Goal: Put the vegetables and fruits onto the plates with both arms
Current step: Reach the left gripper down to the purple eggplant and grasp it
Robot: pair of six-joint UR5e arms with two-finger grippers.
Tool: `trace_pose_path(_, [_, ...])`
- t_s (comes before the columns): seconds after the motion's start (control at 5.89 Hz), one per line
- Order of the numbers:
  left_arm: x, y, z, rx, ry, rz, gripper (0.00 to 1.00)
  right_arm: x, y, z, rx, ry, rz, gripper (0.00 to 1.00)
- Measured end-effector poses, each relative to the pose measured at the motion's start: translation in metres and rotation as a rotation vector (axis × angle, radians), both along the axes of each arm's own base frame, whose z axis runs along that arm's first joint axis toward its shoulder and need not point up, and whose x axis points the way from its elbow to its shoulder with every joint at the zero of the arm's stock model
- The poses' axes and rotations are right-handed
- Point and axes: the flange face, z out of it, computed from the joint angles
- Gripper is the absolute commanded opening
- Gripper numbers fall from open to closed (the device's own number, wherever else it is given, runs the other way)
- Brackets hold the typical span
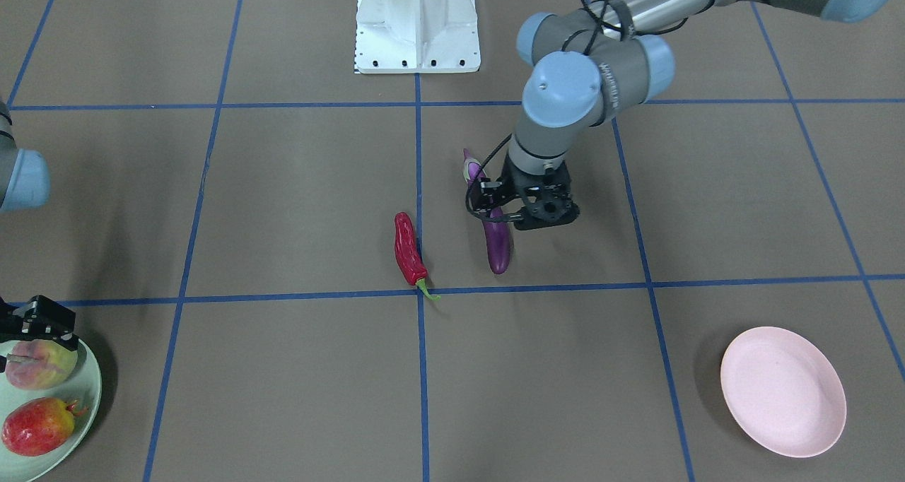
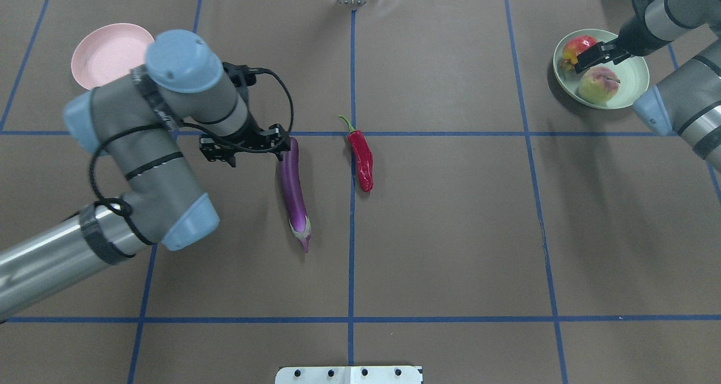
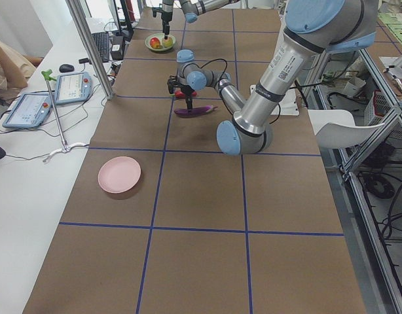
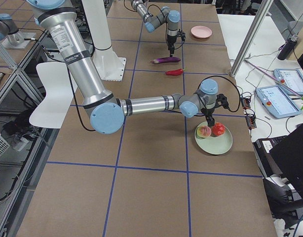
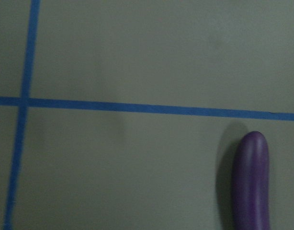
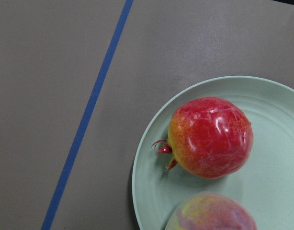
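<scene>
L gripper (image 2: 246,150) hovers low over far half of long glossy purple eggplant (image 2: 294,192), mid-table, just left of centre tape (image 2: 351,232). Fingers look spread, holding nothing. Wrinkled dark-red chili pepper (image 2: 362,159) lies just right of it, apart. Pale pink oval plate (image 1: 783,391) far left, bare, well apart.

R gripper (image 2: 594,54) close over pink-yellow peach (image 2: 598,85) on pale mint oval plate (image 2: 633,77), far right, beside round red-orange fruit (image 6: 210,136). Finger state: open, empty.

Risks:
- Grip off-centre → slick eggplant slips or tilts, drops during carry.
- Skewed close → eggplant rolls into chili.
- R lift-off could nudge peach.
</scene>
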Motion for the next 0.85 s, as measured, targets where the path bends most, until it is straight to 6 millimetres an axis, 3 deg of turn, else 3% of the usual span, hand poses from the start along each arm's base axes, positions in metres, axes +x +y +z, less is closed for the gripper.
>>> trace_pose_path(0.17, [0.018, -0.003, -0.001, -0.015, -0.025, -0.004, 1.0, -0.001, 0.0, 0.0, 0.0, 0.0, -0.001, 1.0])
trace_pose_path(0.51, [0.023, -0.005, 0.015, -0.009, -0.056, 0.017, 0.99, -0.003, 0.0, -0.001, -0.001, 0.0, -0.003, 1.0])
trace_pose_path(0.68, [0.024, -0.004, 0.025, -0.004, -0.066, 0.033, 0.58, -0.004, 0.0, -0.001, -0.001, 0.0, -0.004, 1.0])
trace_pose_path(0.85, [0.025, -0.002, 0.027, -0.002, -0.067, 0.041, 0.01, -0.004, 0.001, 0.0, -0.002, 0.0, -0.005, 1.0])
